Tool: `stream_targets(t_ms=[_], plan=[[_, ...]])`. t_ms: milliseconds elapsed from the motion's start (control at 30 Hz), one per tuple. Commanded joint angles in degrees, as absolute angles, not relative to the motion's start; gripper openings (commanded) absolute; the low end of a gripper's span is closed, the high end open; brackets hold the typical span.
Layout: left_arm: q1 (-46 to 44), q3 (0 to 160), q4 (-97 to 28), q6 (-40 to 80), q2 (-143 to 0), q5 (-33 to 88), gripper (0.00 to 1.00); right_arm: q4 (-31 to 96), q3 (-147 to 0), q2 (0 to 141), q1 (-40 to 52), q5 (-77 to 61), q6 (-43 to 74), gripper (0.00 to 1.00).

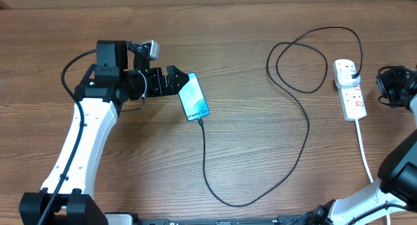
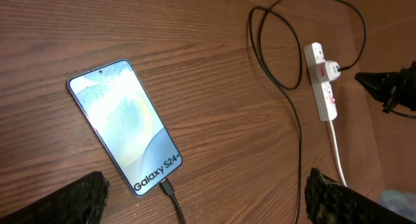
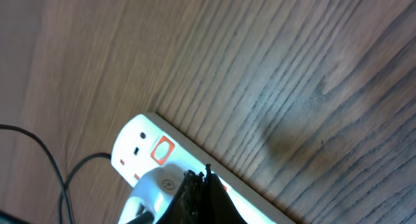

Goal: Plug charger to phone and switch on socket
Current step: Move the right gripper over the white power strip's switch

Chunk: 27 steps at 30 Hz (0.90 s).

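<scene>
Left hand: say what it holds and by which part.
Nothing: the left hand is open and not touching the phone.

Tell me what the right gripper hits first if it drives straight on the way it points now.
Most likely the white elongated power strip, landing near its small reddish switch beside the white plug. The right gripper sits close over it, though the remaining gap is hard to judge.

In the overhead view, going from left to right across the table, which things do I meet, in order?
Left fingers, phone, socket, right fingers. The charger spans several, so it is omitted.
</scene>
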State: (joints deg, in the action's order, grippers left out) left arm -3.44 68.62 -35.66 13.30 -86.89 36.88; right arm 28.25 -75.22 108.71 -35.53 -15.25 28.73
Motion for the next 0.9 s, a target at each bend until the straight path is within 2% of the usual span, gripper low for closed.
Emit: stream_targets(t_ms=[0, 367, 867], plan=[[-3.81, 69.21, -35.77, 12.01, -85.91, 37.3, 1.0, 28.38, -76.9, 110.1, -35.09, -15.75, 29.36, 0.04], [-3.81, 69.21, -35.77, 12.01, -85.93, 37.06, 0.99, 28.12, -76.9, 113.47, -30.87, -13.93, 27.7, 0.04], [-3.81, 69.21, -35.73, 11.99, -85.93, 36.84, 1.0, 30.17, -76.9, 116.51, -30.22, -13.8, 28.27, 0.04]])
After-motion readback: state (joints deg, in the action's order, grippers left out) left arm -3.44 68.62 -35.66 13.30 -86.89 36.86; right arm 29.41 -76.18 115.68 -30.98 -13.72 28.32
